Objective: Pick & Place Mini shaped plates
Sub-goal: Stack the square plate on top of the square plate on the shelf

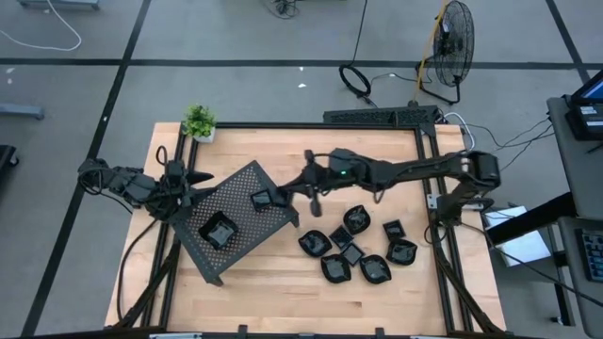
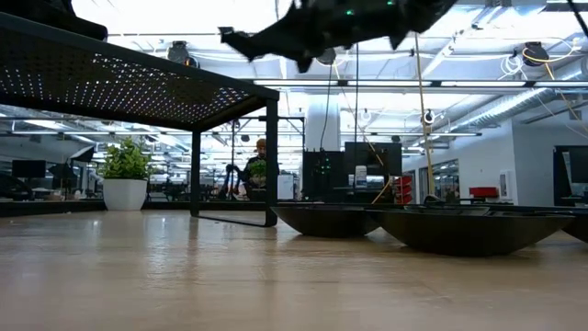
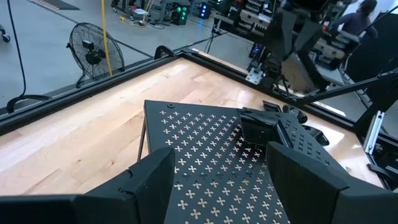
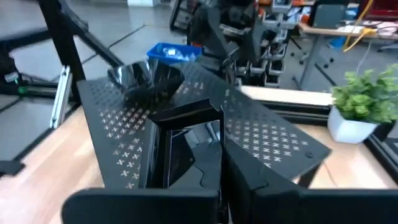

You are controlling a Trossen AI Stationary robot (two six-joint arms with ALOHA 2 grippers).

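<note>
Your right gripper (image 1: pixel 283 195) is reaching across to the near edge of the perforated tray (image 1: pixel 247 235), and its fingers are closed on a small square plate (image 4: pixel 186 152) held on edge over the tray's surface; in the right wrist view you can see the plate pinched between the two dark fingers. A second plate (image 1: pixel 220 231) already sits on the tray toward its left end, and it shows as a rounded dish (image 4: pixel 146 79) farther along the tray. The remaining mini shaped plates (image 1: pixel 358 250) lie clustered on the wooden table (image 1: pixel 283 282) to the right of the tray. Your left gripper (image 1: pixel 191 181) waits at the tray's left corner with its fingers spread apart, holding nothing. A potted plant (image 1: pixel 199 122) stands at the table's far left corner.
</note>
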